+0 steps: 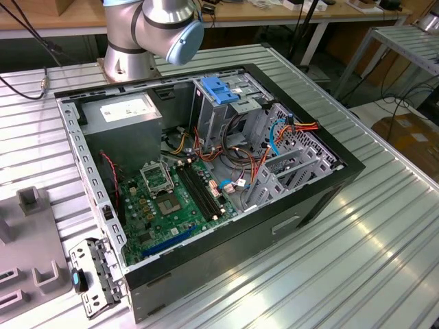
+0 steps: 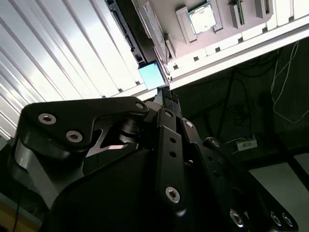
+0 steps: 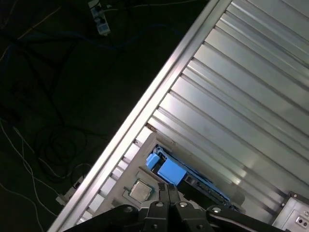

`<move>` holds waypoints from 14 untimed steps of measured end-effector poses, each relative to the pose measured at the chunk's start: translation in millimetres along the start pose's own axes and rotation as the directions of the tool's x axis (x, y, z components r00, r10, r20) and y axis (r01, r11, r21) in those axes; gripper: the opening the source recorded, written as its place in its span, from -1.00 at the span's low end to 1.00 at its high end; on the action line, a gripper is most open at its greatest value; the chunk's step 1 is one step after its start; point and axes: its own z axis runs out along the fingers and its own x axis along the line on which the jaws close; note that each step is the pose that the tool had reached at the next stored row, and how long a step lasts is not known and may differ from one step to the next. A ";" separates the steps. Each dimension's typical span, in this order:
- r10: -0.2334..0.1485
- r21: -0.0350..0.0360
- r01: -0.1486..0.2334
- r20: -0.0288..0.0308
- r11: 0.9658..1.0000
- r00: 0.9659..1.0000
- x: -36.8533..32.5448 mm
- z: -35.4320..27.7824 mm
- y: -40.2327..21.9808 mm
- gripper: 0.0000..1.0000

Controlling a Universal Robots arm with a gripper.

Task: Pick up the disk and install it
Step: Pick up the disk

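The disk (image 1: 96, 274) sits in a grey fixture tray on the ribbed table beside the open computer case (image 1: 322, 199), outside the exterior view. A blue tab (image 1: 75, 279) sticks out of one end. In both wrist views the disk (image 3: 193, 178) (image 2: 129, 36) shows as a dark slab with blue rails and a light-blue tab (image 3: 170, 170) (image 2: 151, 75). My gripper (image 3: 167, 192) (image 2: 164, 94) hangs apart from the disk and points at the tab end. Its fingers are shut with nothing between them.
A grey fixture tray (image 1: 27, 240) with a processor chip (image 3: 140, 191) holds the disk by the table edge (image 3: 159, 92). Inside the case are a grey power supply (image 1: 127, 116), a blue latch plate (image 1: 219, 89), a motherboard (image 1: 171, 199) and drive cages (image 1: 281, 168) with cables.
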 end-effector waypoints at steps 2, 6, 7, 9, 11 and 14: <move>-0.020 0.000 0.020 -0.001 1.000 1.000 0.0 0.0 0.0 -0.79; -0.065 0.001 0.065 -0.003 0.998 0.998 0.0 0.0 0.0 -0.79; -0.077 0.001 0.077 -0.003 0.997 0.997 0.0 0.0 0.0 -0.79; -0.099 0.002 0.099 -0.004 0.995 0.995 0.0 0.0 0.0 -0.79; -0.119 0.002 0.119 -0.005 0.993 0.993 0.0 0.0 0.0 -0.79; -0.149 0.002 0.149 -0.006 0.989 0.989 0.0 0.0 0.0 -0.79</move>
